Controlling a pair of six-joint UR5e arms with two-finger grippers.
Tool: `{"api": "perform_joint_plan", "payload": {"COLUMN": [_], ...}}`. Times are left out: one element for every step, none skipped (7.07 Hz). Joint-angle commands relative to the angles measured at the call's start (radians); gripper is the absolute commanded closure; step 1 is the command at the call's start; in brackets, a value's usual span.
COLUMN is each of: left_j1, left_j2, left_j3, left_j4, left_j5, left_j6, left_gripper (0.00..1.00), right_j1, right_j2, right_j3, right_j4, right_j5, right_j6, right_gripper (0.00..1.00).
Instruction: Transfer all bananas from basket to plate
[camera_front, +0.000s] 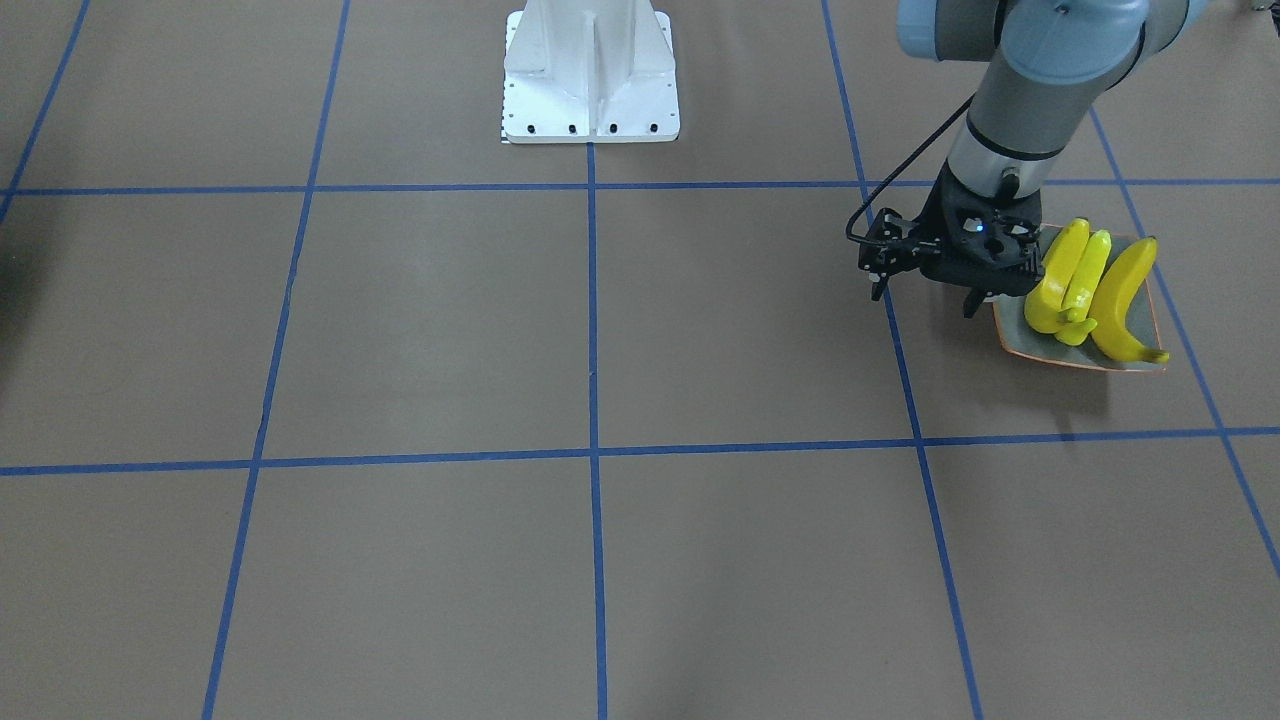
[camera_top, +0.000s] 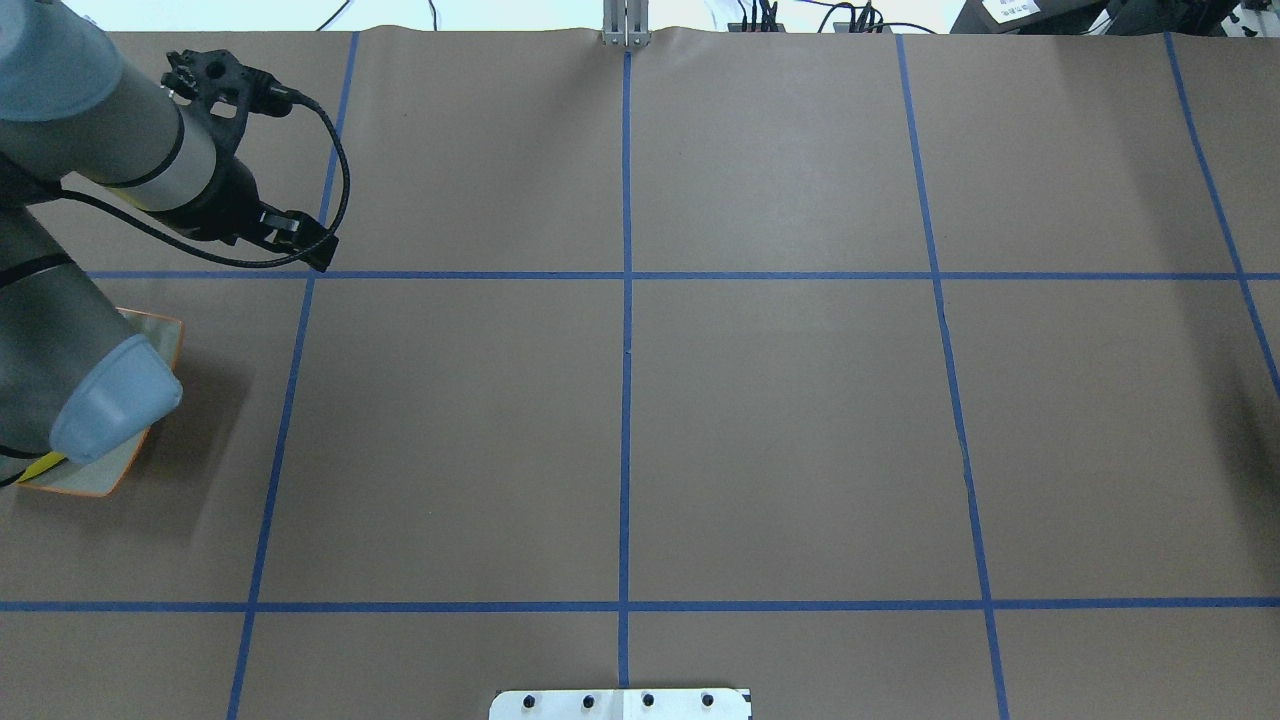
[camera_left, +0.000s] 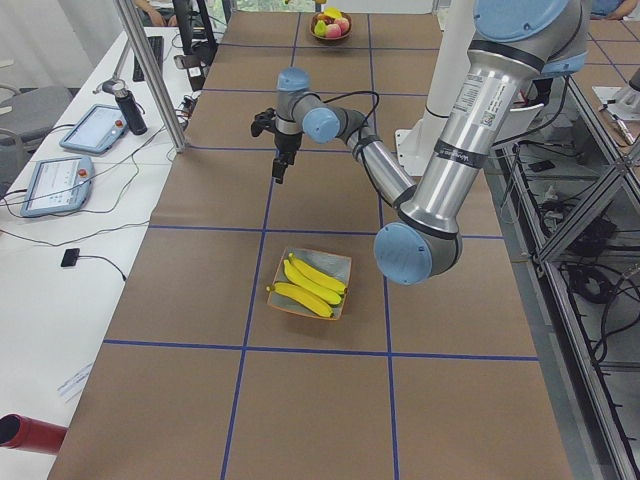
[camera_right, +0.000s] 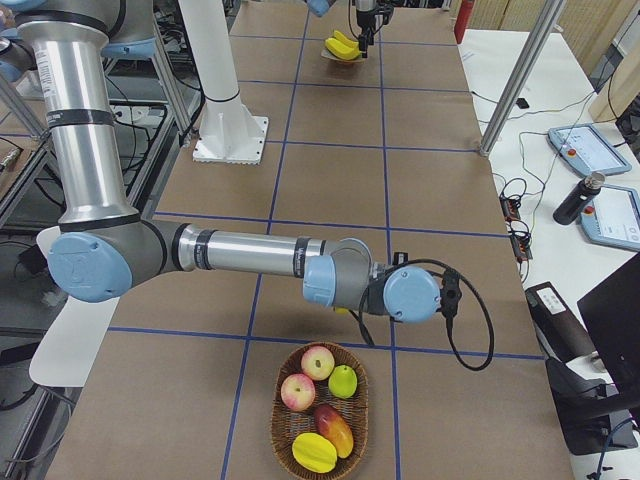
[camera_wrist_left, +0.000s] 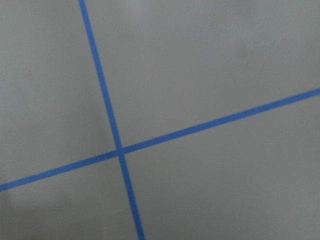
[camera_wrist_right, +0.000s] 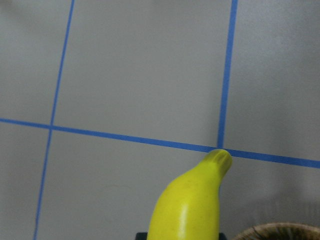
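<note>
Three yellow bananas (camera_front: 1075, 280) lie side by side on the square grey-green plate (camera_front: 1012, 338) with its orange rim. My left gripper (camera_front: 985, 300) hovers just beside the plate, open and empty; from overhead it (camera_top: 305, 245) sits over a tape crossing, and my arm covers most of the plate (camera_top: 110, 480). A further banana (camera_wrist_right: 192, 200) juts out below my right wrist camera, held above the table with my right gripper shut on it. The basket (camera_right: 283, 425) stands just behind that wrist (camera_right: 400, 295), and its rim (camera_wrist_right: 280, 232) shows at the corner.
The basket holds apples and other fruit (camera_right: 318, 362). The white robot base (camera_front: 590, 80) stands mid-table at the back. Blue tape lines (camera_front: 592, 450) divide the brown table. Tablets and cables (camera_right: 590, 150) lie on a side table.
</note>
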Motion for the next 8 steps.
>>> {"api": "perform_joint_plan", "payload": {"left_j1": [0.036, 0.044, 0.046, 0.046, 0.05, 0.06, 0.061, 0.061], "left_j2": [-0.04, -0.04, -0.04, -0.042, -0.043, -0.049, -0.049, -0.051], "left_j3": [0.09, 0.116, 0.118, 0.124, 0.124, 0.124, 0.124, 0.124], "left_j4": [-0.228, -0.272, -0.272, -0.272, -0.272, -0.274, -0.274, -0.274], "left_j5": [0.0, 0.0, 0.0, 0.0, 0.0, 0.001, 0.001, 0.001], "left_j6": [-0.176, -0.194, -0.194, -0.194, -0.195, -0.197, -0.197, -0.197], "left_gripper": [0.0, 0.0, 0.0, 0.0, 0.0, 0.0, 0.0, 0.0], "right_j1": [-0.111, -0.14, -0.169, -0.207, -0.246, -0.313, -0.371, -0.427], "right_j2": [0.103, 0.15, 0.178, 0.206, 0.232, 0.259, 0.273, 0.299], "right_j3": [0.023, 0.006, 0.004, 0.02, 0.033, 0.079, 0.119, 0.141], "right_j4": [0.104, 0.106, 0.106, 0.112, 0.123, 0.123, 0.126, 0.184], "right_j5": [-0.001, -0.007, -0.021, -0.024, -0.036, -0.144, -0.219, -0.302], "right_j6": [0.34, 0.384, 0.429, 0.507, 0.53, 0.546, 0.603, 0.721], "right_gripper": [1.0, 1.0, 1.0, 1.0, 1.0, 1.0, 1.0, 1.0]}}
